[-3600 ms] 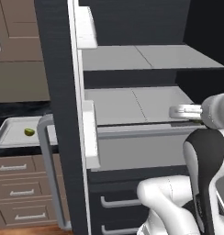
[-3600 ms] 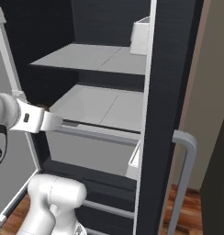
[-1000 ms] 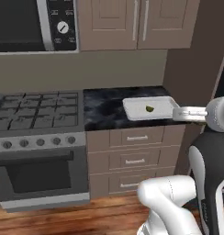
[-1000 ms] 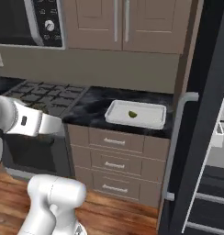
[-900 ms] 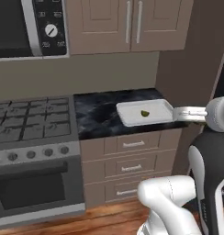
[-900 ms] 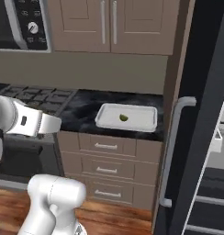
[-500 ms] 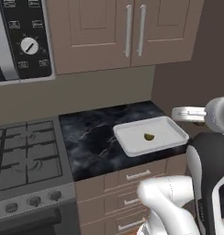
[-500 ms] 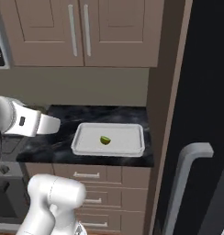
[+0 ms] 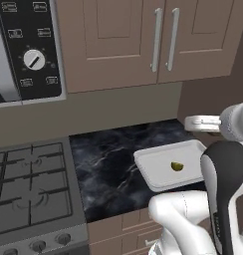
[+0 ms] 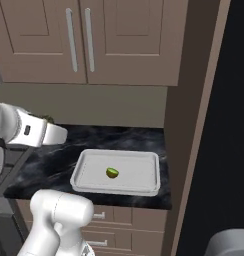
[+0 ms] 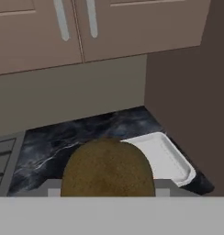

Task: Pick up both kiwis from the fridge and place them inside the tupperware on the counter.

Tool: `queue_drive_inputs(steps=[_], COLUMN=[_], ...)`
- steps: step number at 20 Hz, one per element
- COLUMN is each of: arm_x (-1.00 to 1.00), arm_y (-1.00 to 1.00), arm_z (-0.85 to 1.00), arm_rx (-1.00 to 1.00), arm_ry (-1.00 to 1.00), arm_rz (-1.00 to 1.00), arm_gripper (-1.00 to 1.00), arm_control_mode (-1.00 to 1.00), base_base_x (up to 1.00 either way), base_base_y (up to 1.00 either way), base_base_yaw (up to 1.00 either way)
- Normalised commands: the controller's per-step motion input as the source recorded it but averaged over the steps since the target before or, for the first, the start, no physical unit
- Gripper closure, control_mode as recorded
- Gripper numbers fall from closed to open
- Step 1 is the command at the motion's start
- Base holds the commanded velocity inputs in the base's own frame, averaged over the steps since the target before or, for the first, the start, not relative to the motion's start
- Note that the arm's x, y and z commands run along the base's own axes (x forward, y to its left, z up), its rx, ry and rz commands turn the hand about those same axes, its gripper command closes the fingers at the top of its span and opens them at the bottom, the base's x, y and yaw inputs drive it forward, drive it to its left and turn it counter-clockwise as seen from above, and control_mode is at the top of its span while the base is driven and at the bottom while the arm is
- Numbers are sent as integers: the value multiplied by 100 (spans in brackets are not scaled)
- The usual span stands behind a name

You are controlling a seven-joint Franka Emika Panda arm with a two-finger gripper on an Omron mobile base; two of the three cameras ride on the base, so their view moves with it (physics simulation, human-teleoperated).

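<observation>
A dull brown kiwi [image 11: 108,167] fills the lower middle of the hand view, and my gripper [image 9: 189,122] is shut on it. The gripper hangs above the black marble counter [image 9: 108,167], near the left end of the white tupperware [image 10: 116,172] in the right base view. A yellow-green kiwi [image 10: 112,173] lies inside the tupperware [image 9: 168,167], near its middle. The same kiwi [image 9: 177,166] shows in the left base view. In the hand view the tupperware [image 11: 166,158] lies just beyond the brown kiwi, to its right. The black fridge [image 10: 229,125] stands at the right.
A grey gas stove [image 9: 29,194] adjoins the counter on the left, with a microwave [image 9: 24,45] above it. Tan cupboards [image 10: 89,40] hang over the counter. A tall brown side panel [image 11: 192,92] walls the counter's right end. Drawers [image 10: 109,220] sit below.
The whole scene has shifted: the base has moved closer to the counter, so the tupperware looks larger and nearer. The gripper stays shut on the brown kiwi.
</observation>
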Motion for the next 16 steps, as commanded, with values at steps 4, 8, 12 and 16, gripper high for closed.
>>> queue_drive_inputs(steps=[4,8,12,16], arm_x=[36,13,1,0], arm_y=[-16,-4,0,0], arm_z=[-45,-69,-76,-73], arm_rx=[1,0,0,0], arm_ry=[58,61,42,7], arm_rz=[19,25,28,21], arm_gripper=[100,100,100,100], arm_control_mode=[-100,-100,-100,-100], base_base_x=[0,0,0,0], base_base_y=[0,0,0,0], base_base_yaw=[0,0,0,0])
